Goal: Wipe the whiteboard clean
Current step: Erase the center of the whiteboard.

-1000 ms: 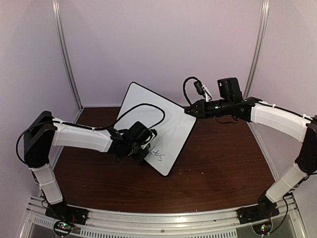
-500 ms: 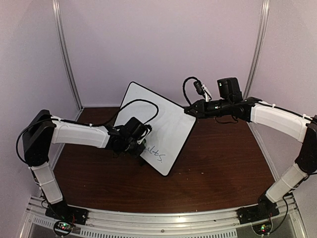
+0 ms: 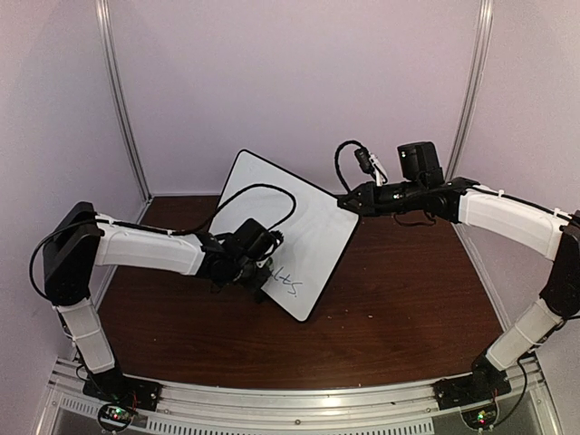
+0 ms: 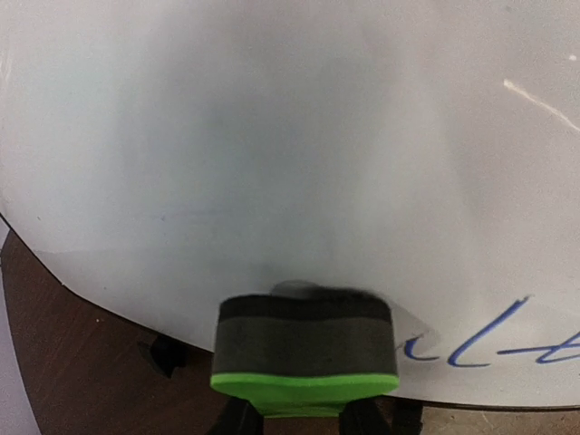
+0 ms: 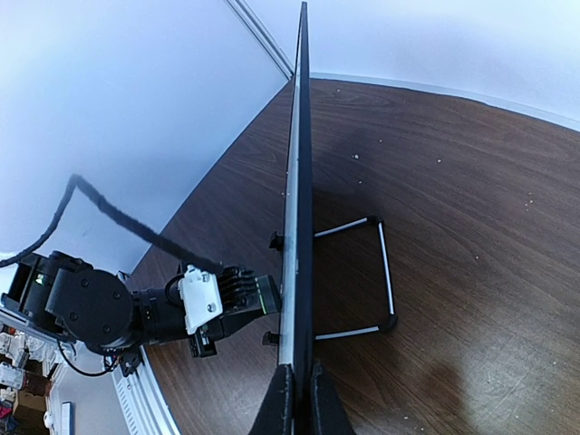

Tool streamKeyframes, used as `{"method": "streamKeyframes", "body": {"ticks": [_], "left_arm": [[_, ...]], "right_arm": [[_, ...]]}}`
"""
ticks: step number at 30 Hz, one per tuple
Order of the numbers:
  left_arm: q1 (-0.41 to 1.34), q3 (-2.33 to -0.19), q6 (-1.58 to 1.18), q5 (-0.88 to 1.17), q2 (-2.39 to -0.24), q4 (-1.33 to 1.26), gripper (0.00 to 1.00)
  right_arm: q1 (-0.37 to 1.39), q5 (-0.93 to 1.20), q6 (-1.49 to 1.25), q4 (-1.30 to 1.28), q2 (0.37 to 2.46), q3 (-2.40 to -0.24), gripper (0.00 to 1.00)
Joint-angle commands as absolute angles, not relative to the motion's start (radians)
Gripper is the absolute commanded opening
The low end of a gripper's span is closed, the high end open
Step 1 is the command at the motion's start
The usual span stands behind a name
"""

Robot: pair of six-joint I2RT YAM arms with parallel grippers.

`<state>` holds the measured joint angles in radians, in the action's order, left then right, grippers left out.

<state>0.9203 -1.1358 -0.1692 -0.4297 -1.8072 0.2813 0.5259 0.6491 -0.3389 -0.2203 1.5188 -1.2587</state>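
The left gripper (image 4: 304, 424), pinching the eraser (image 4: 304, 353), is pressing the board (image 4: 290, 136), risking levering its edge out of the tightly pinching right gripper (image 5: 296, 399).

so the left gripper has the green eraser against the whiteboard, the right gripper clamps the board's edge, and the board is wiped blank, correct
Not blank: the left wrist view shows blue writing on the whiteboard near its lower edge, right of the green eraser. The rest stands: the left gripper holds the eraser against the board, the right gripper clamps its edge.
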Motion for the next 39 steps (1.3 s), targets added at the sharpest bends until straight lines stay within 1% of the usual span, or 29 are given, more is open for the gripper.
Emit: {"method": "streamKeyframes", "body": {"ticks": [1, 7, 12, 18, 23, 28, 39], "left_arm": [[0.988, -1.187, -0.208, -0.295, -1.869, 0.127, 0.0], [1.017, -1.183, -0.24, -0.276, -1.882, 0.092, 0.0], [1.006, -1.164, -0.224, -0.358, -1.859, 0.083, 0.0], [0.878, -1.124, -0.224, -0.47, -1.804, 0.127, 0.0], [0.828, -1.099, -0.195, -0.476, -1.769, 0.125, 0.0], [0.845, -1.085, -0.195, -0.373, -1.77, 0.08, 0.0], [0.99, -1.05, -0.197, -0.258, -1.805, -0.087, 0.0]], "right_arm": [[0.569, 0.79, -0.268, -0.237, 1.527, -1.244, 0.0], [0.569, 0.792, -0.268, -0.237, 1.529, -1.244, 0.0], [0.568, 0.791, -0.267, -0.242, 1.529, -1.249, 0.0], [0.569, 0.79, -0.265, -0.244, 1.528, -1.252, 0.0], [0.569, 0.79, -0.265, -0.243, 1.531, -1.253, 0.0], [0.569, 0.792, -0.267, -0.244, 1.537, -1.257, 0.0], [0.569, 0.79, -0.265, -0.241, 1.537, -1.251, 0.0]]}}
